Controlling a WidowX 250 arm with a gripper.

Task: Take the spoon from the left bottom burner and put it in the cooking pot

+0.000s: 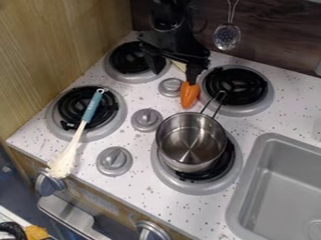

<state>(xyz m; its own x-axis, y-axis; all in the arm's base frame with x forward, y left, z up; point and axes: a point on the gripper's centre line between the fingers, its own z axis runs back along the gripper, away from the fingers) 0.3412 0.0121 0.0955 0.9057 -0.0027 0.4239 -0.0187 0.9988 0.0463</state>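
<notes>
The black gripper (173, 69) hangs near the top middle, between the two back burners, its fingers spread apart. The spoon (93, 106) has a blue handle lying across the left bottom burner (56, 129). Its pale shaft slants down-left to a whitish head at the counter's front edge. The steel cooking pot (191, 140) rests upright on the right bottom burner (164, 176), its wire handle pointing up-right. The gripper is above and to the right of the spoon, and behind the pot.
An orange pepper (188, 94) lies just below the gripper's right finger, beside a grey knob (171, 87). More knobs stand between the burners. A grey sink (266, 159) is at the right, a wooden wall (50, 51) at the left. A slotted ladle (227, 36) hangs behind.
</notes>
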